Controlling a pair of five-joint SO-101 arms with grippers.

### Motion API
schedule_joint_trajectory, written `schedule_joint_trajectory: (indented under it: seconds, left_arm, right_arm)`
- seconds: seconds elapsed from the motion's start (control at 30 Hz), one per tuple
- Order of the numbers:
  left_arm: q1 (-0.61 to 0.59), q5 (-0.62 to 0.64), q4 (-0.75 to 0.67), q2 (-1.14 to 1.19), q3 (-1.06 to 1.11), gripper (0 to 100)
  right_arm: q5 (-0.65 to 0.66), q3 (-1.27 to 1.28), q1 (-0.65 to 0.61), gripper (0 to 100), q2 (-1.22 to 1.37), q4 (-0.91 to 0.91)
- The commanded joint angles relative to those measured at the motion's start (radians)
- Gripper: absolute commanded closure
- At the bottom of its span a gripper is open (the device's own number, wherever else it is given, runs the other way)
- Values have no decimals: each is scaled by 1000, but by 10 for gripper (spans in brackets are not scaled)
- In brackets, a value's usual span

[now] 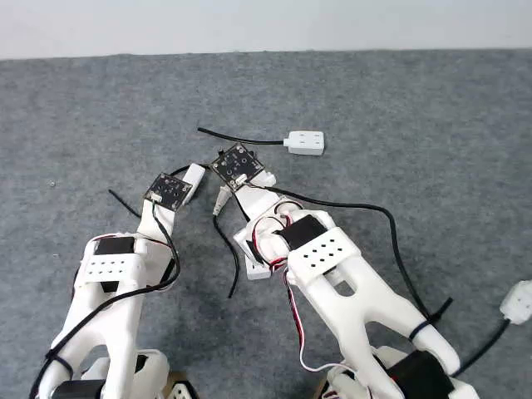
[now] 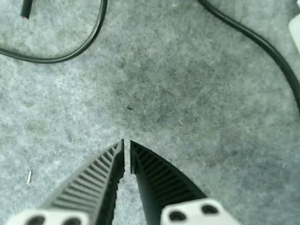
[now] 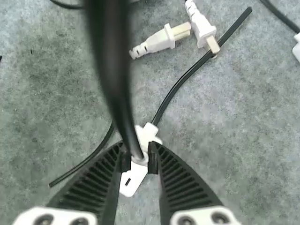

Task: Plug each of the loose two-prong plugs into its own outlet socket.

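Observation:
My right gripper (image 3: 136, 151) is shut on a white two-prong plug (image 3: 132, 177) where its thick black cord (image 3: 110, 70) joins it, just above the grey carpet. Beyond it lie two loose white plugs (image 3: 159, 41) (image 3: 200, 27), close together with prongs nearly touching. One of these plugs (image 1: 220, 200) lies just ahead of the right arm (image 1: 332, 258). A white outlet block (image 1: 304, 143) rests farther back. My left gripper (image 2: 126, 143) is shut with nothing in it, over bare carpet, and its arm (image 1: 125, 274) stands on the left.
A second white block (image 1: 517, 301) on a black cable sits at the right edge. Black cables (image 1: 391, 241) loop beside the right arm; a thin cable (image 3: 201, 61) crosses under the held plug. More cable (image 2: 70, 51) curves ahead of the left gripper.

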Motion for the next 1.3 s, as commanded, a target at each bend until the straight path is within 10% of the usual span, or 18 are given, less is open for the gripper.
schedule_joint_trajectory:
  seconds: [0.0, 1.27]
  left_arm:
    - [-3, -9, -9, 2, -51, 988]
    - [-3, -11, -12, 3, -48, 988]
  right_arm:
    - [-32, -35, -24, 990, -45, 44]
    - [-83, 61, -47, 990, 179, 38]
